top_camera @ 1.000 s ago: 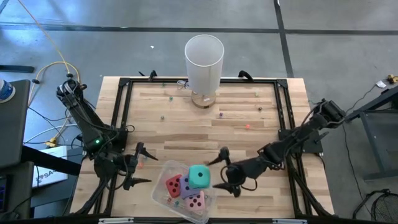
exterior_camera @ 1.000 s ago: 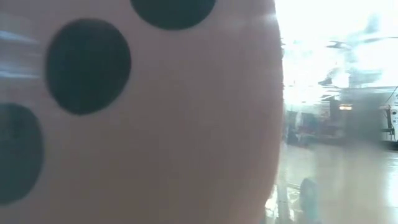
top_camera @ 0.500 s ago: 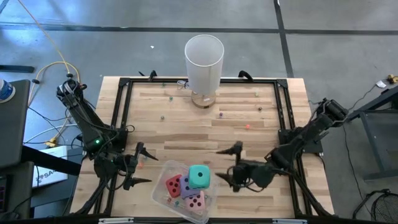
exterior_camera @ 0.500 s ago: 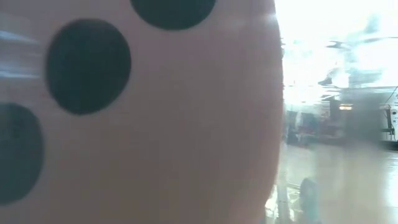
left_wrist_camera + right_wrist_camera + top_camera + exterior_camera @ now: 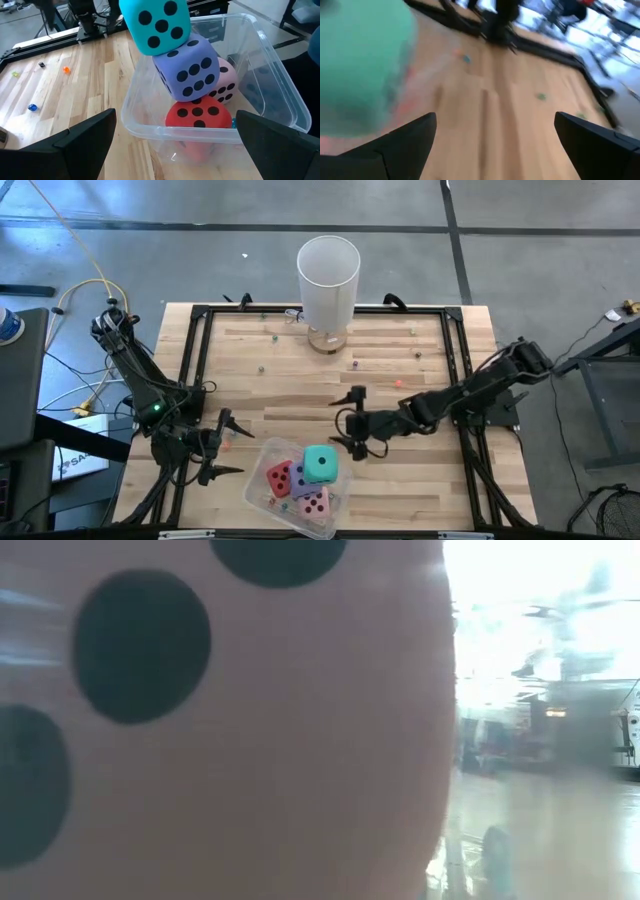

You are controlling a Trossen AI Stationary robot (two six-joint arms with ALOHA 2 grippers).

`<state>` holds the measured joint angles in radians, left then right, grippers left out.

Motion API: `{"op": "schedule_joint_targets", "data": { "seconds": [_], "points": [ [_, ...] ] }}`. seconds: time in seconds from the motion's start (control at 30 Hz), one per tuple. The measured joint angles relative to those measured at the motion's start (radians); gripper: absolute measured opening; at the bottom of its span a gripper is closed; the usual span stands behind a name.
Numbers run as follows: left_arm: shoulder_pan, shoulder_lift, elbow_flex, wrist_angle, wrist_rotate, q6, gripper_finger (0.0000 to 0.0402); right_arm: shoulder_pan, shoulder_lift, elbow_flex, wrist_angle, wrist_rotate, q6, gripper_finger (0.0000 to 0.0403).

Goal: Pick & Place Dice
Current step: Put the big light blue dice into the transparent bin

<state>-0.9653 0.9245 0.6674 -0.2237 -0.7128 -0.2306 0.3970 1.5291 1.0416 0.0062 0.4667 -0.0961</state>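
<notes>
Overhead, your four dice (image 5: 308,478) piled in the clear tub (image 5: 259,493) at the table's (image 5: 300,380) near edge, right gripper (image 5: 351,420) just beyond it, fingers wide open and empty, left gripper (image 5: 222,448) beside the tub, fingers apart, empty; low down, pink die (image 5: 220,720) filling your view; left wrist, teal die (image 5: 155,22) topmost on purple die (image 5: 187,67), red die (image 5: 200,117) lowest.

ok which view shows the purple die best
The left wrist view: the purple die shows two pipped faces, wedged under the teal die in the clear bin. The high view shows only part of it; the low view is filled by the pink die; the right wrist view misses it.
</notes>
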Motion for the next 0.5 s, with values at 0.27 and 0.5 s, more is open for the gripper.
{"op": "schedule_joint_targets", "data": {
  "seconds": [0.27,0.5],
  "points": [
    [0.000,0.000,0.000,0.000,0.000,-0.011,0.0400,0.030,0.002,0.001,0.133,-0.162,-0.093,0.0396],
    [0.000,0.000,0.000,0.000,0.000,-0.011,0.0400,0.068,0.002,0.001,0.171,-0.232,-0.094,0.0396]
  ]
}}
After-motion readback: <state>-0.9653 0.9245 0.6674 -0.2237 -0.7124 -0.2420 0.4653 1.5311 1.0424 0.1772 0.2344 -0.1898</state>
